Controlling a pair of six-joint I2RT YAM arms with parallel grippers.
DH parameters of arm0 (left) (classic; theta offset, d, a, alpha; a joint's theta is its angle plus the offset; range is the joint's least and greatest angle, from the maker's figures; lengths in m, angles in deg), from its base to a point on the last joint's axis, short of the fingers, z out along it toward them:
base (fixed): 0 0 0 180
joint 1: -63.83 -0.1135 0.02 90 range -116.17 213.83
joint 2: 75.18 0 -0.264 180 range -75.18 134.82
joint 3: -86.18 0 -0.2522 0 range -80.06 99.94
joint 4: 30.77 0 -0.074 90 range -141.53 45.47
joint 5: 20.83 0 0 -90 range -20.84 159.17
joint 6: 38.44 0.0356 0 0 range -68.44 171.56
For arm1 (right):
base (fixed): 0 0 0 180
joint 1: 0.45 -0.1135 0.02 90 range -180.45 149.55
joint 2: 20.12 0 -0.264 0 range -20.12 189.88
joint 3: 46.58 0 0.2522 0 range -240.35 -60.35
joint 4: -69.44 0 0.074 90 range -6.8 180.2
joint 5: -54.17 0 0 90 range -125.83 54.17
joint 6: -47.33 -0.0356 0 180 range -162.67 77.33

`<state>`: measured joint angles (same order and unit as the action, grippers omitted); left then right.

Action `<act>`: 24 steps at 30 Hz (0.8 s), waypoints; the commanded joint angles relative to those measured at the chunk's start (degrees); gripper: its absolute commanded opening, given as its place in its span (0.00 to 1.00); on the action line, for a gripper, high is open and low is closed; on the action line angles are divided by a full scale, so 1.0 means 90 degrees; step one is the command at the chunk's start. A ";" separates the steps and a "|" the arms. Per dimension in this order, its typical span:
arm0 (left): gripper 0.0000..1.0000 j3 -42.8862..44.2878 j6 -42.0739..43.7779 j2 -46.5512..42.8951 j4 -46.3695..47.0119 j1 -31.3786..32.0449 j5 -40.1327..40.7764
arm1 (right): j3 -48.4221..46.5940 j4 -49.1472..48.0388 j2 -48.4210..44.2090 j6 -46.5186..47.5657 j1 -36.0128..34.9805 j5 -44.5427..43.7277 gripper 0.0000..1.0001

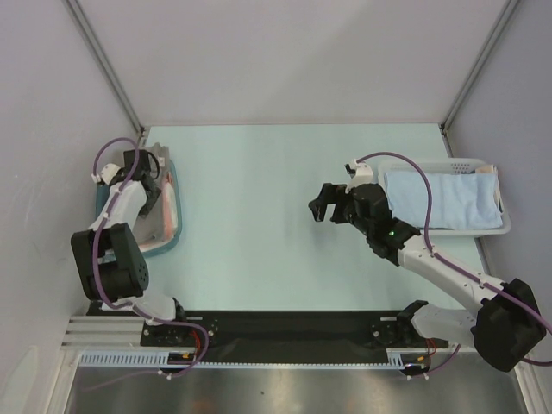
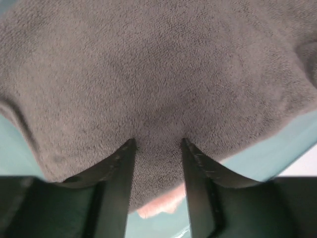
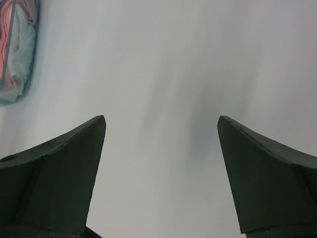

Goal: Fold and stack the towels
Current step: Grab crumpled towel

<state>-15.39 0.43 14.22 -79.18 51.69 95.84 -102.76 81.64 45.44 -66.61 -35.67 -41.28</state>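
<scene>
A: Left gripper (image 2: 158,144) status?
B: Jaws apart; tips pressed into grey towel (image 2: 158,74) inside blue tub (image 1: 175,226); salmon-pink towel (image 2: 158,208) shows at its edge.
A: Right gripper (image 3: 161,124)?
B: Jaws wide apart above table (image 1: 259,216); light blue towel (image 1: 440,200) lies in white lattice basket (image 1: 504,226) alongside.

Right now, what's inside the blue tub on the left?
A grey towel lies on top, with a pink towel peeking out at its edge. The left arm and the grey towel cover the rest of the tub.

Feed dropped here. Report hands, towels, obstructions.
Left hand down on grey towel in tub, grip unconfirmed. Right hand open above table. Blue towel in basket. Nothing blocking.
</scene>
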 commanded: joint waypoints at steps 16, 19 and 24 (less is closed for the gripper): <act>0.19 0.0599 0.0662 0.0164 0.0295 -0.0214 -0.0191 | 0.0064 -0.0246 -0.0156 -0.0015 0.0115 0.0264 1.00; 0.50 0.0550 0.0720 0.0241 0.0422 -0.0223 -0.0288 | 0.0074 -0.0266 -0.0136 -0.0015 0.0115 0.0313 1.00; 0.57 0.0589 0.0643 0.0515 0.0384 -0.0223 -0.0308 | 0.0074 -0.0266 -0.0107 -0.0015 0.0134 0.0333 1.00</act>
<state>-11.68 5.70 17.63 -77.00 50.26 93.81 -102.34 81.55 45.22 -66.64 -34.82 -39.10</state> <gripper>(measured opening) 0.575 0.995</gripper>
